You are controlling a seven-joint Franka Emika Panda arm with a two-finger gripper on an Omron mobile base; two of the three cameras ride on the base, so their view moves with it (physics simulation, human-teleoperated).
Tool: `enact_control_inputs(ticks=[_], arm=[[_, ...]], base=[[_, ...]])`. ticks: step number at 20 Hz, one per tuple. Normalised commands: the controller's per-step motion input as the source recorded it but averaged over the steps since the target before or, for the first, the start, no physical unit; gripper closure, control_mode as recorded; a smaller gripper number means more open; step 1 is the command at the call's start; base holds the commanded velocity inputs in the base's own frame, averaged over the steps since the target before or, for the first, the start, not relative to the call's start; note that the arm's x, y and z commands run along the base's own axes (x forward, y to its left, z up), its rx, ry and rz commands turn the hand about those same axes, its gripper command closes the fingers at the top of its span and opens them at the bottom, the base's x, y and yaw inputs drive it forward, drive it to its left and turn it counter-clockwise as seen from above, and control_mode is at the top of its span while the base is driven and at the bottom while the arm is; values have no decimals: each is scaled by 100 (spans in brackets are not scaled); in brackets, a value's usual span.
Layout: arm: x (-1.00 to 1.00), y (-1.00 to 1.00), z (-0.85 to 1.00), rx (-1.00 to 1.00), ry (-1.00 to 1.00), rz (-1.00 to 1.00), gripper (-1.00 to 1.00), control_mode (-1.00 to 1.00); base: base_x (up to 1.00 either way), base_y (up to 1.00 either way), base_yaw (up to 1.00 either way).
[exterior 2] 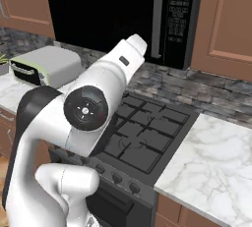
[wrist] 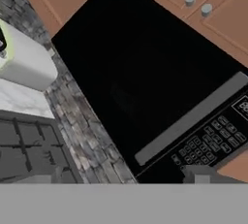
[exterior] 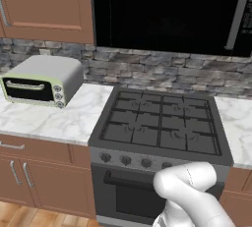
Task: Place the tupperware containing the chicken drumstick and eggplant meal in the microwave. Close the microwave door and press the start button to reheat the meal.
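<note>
Approaching microwave door (wrist: 140, 82), shut, centre frame; end effector (wrist: 121, 177) spread wide, gripping nothing. Advisable: hooking the grey handle (wrist: 191, 117) squarely before pulling.

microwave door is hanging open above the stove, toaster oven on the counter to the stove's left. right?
Not quite. The microwave door is shut, its glossy black panel flush with the front and the grey bar handle lying beside the keypad; the hand view shows this. The rest holds: the microwave hangs above the stove, and the toaster oven stands on the counter to its left.
</note>
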Motion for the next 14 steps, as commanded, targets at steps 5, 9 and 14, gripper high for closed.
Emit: enact_control_inputs(ticks=[5,9,14], arm=[[-2,-34,0,6,-18,6,-100,-100],[0,-9,0,0,-12,2,100,-100],[6,-7,0,0,-9,2,100,-100]], base=[[0,0,0],[0,0,0],[0,0,0]])
